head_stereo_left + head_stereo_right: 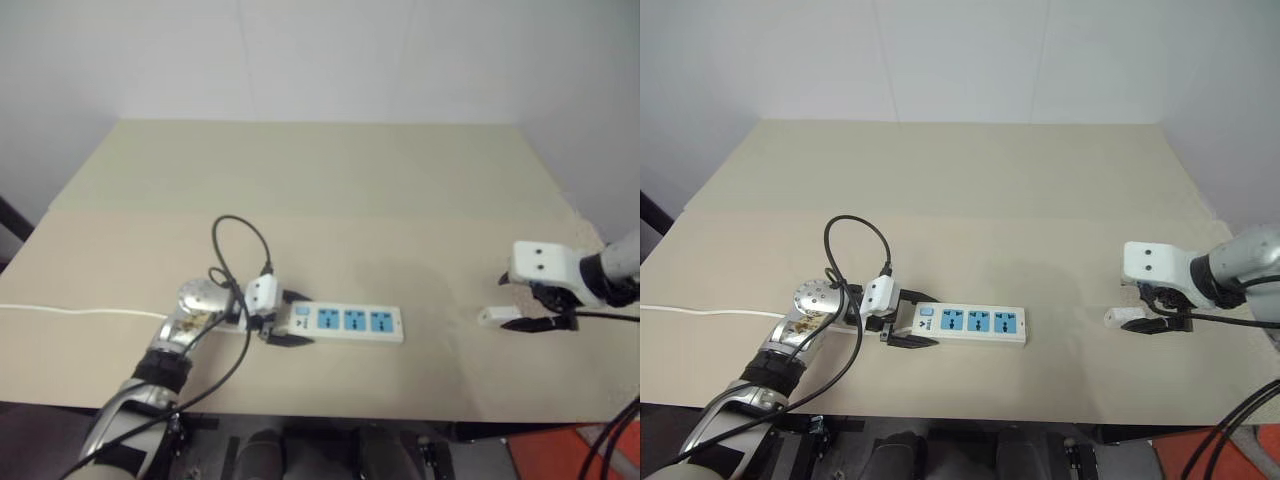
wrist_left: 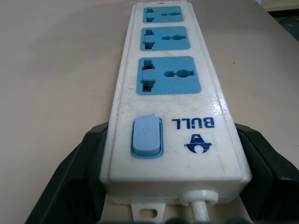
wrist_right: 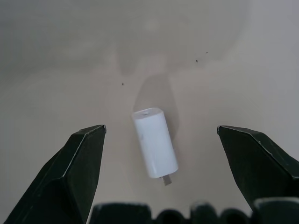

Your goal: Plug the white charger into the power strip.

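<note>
**Charger loose on the counter, strip held**

The white charger (image 3: 154,142), a smooth rounded block (metal prongs at one end), lies flat on the matte beige counter (image 1: 400,200), between the right gripper's (image 1: 536,308) wide-open black fingers, untouched. Well apart to its left, the power strip (image 1: 345,322), a glossy white bar with three blue sockets, has its switch end clamped by the left gripper's (image 1: 290,320) closed fingers.

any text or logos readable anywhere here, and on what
"BULL", in dark blue capitals, on the power strip at its switch end, beside the blue switch.
A small dark blue logo mark sits by that word, on the same white face; it carries no letters I can read.
The white charger shows no print on the side in view.
Nothing else is readable.
</note>
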Action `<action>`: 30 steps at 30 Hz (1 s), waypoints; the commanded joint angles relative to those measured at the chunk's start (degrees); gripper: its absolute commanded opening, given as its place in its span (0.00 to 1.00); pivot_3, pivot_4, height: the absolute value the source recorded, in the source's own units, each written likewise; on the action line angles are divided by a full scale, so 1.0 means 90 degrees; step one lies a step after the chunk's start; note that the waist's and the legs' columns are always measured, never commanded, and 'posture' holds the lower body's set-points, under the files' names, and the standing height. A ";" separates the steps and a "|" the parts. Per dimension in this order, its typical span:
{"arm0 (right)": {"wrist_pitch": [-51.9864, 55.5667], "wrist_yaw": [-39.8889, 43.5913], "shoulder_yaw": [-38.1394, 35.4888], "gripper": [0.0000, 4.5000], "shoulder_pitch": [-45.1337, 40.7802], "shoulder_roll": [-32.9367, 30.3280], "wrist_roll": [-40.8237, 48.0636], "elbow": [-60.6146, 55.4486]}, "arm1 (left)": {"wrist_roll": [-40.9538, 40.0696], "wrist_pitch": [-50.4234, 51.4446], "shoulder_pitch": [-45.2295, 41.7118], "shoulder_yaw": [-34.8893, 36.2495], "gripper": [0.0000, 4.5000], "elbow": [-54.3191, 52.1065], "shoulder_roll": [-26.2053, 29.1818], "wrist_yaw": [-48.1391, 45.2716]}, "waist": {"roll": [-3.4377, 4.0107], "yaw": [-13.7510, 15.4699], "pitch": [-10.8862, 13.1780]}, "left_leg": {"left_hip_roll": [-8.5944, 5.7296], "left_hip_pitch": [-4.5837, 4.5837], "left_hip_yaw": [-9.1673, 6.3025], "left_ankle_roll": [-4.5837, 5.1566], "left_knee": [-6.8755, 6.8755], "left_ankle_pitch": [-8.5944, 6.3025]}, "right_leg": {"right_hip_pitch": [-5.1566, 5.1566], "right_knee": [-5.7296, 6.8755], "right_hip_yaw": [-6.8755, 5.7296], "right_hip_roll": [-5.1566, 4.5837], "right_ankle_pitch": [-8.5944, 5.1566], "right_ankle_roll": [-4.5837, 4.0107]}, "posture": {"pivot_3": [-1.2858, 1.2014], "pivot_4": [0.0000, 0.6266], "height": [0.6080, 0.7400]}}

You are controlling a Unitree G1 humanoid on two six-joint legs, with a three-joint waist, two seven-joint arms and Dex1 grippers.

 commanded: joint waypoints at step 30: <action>-0.1119 0.0392 0.0762 0.28 -0.0646 0.1220 -0.1872 0.1072 | 0.0264 0.0057 0.0146 -0.0116 0.74 -0.0221 0.0150 0.0345 | 0.0008 -0.0013 -0.0005 | 0.0000 0.0010 0.0000 0.0001 0.0024 0.0000 | 0.0014 0.0016 0.0000 0.0001 0.0013 -0.0021 | 0.52 0.24 1.00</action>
